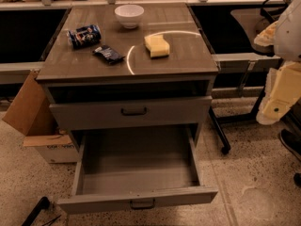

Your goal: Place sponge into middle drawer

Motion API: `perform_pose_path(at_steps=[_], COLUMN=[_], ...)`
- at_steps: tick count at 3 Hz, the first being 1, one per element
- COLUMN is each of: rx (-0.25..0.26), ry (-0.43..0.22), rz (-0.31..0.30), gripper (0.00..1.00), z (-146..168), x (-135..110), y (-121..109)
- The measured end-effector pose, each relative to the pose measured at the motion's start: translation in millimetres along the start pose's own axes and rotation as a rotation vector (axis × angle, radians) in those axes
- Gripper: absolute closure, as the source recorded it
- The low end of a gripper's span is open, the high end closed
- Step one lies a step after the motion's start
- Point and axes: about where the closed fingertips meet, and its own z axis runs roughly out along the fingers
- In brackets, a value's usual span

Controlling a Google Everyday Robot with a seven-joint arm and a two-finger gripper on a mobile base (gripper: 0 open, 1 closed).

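Observation:
The pale yellow sponge [157, 45] lies flat on the grey cabinet top [84, 67], right of centre. The middle drawer [136, 161] is pulled far out below, its flat grey floor bare, with a small dark handle [142, 204] on its slim front panel. My gripper [275, 105] hangs at the right edge of the view, beside the cabinet's right side, higher than the cabinet top, well apart from the sponge and holding nothing that I can see.
A white bowl [129, 15], a blue can [84, 36] on its side and a dark snack packet [108, 54] sit on the top. A taller drawer front [134, 111] is above. A cardboard box [35, 121] stands left; a black table leg [218, 133] stands right.

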Motion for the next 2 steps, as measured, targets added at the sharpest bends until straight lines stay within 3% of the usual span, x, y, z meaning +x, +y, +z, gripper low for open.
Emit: perform_pose_path(at_steps=[1, 2], rx=[0.000, 0.006], ry=[0.000, -0.052], rz=[0.000, 0.016], gripper=[0.00, 0.00], z=[0.1, 12.2], x=[0.0, -7.2], y=[-0.1, -20.9])
